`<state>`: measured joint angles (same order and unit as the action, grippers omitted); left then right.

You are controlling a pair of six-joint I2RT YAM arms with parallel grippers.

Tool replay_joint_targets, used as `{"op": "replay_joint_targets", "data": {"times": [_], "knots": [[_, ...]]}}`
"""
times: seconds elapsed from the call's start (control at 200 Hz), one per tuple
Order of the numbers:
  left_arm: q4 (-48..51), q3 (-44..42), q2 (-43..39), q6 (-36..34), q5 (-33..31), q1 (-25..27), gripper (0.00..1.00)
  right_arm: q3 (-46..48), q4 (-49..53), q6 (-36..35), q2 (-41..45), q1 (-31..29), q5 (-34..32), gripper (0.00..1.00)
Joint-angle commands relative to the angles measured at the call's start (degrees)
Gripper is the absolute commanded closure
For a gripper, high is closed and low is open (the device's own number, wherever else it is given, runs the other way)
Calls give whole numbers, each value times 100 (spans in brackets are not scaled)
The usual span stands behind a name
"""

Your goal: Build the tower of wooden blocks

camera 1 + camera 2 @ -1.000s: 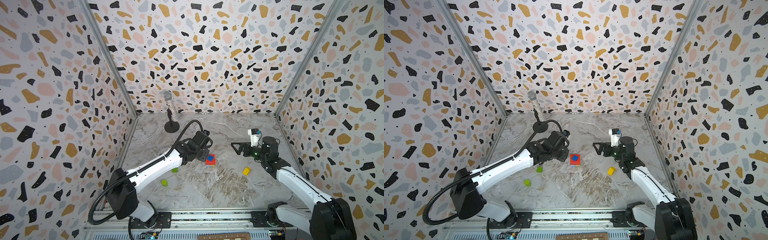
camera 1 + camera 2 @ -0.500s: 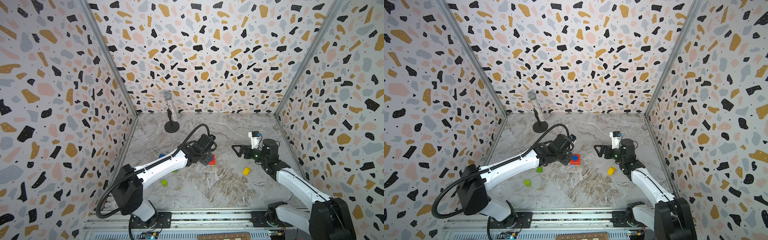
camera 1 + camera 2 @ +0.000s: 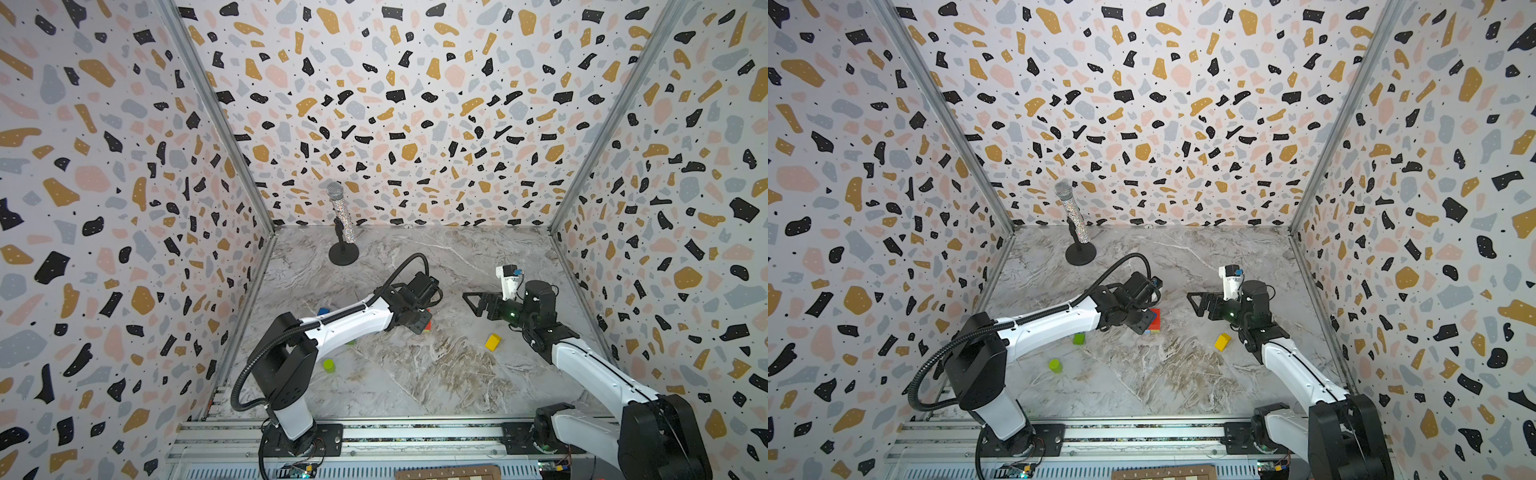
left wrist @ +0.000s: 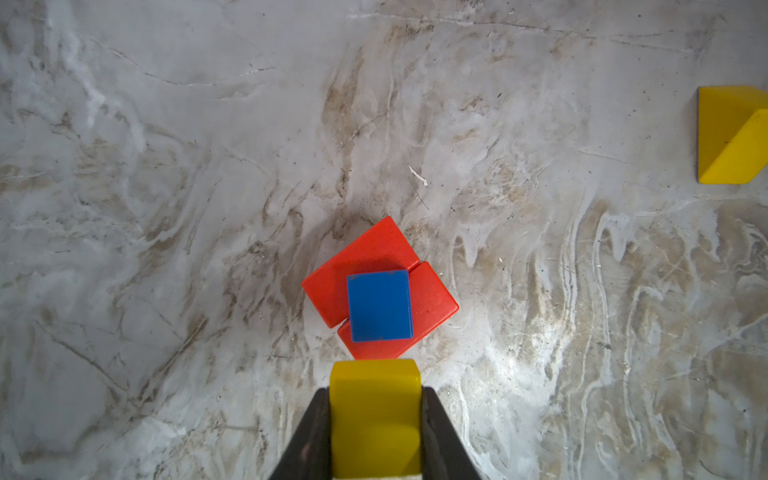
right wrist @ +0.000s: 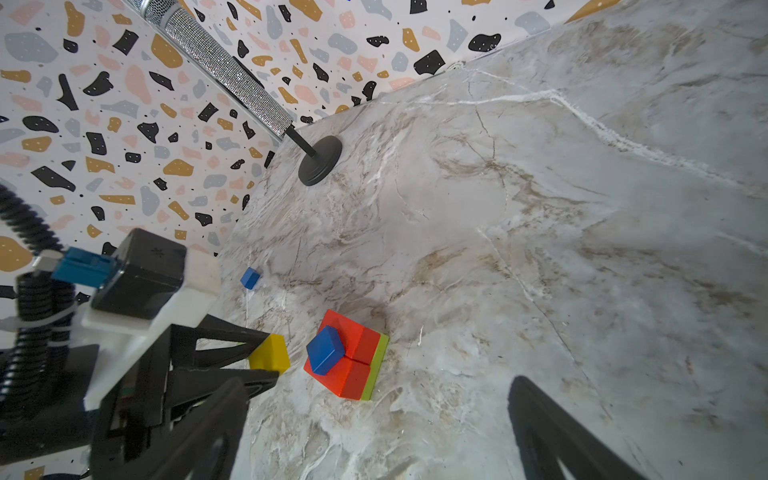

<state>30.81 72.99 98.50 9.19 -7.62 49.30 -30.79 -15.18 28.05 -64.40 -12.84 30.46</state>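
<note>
Left hand (image 4: pixel 376 394) tight around yellow block (image 4: pixel 374 428), just beside the tower (image 4: pixel 380 305); right hand (image 3: pixel 471 303) wide open, empty.

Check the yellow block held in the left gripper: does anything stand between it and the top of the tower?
Nothing visible does. The yellow block, clamped between the fingers of the left gripper, hangs just beside the tower; only open space separates it from the blue block on top. The right gripper stands apart, open.
</note>
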Motion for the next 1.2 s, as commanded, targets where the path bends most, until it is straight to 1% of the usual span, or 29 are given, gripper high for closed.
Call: {"op": "replay_joint_targets", "data": {"times": [0.0,0.22,1.191], "knots": [[-102,236,106,23,113,32,72,11,-200,50,84,21,96,1],[-120,368,246,46,154,37,72,39,-248,65,82,22,122,1],[-132,604,616,45,-81,42,73,49,-264,77,112,27,167,1]]}}
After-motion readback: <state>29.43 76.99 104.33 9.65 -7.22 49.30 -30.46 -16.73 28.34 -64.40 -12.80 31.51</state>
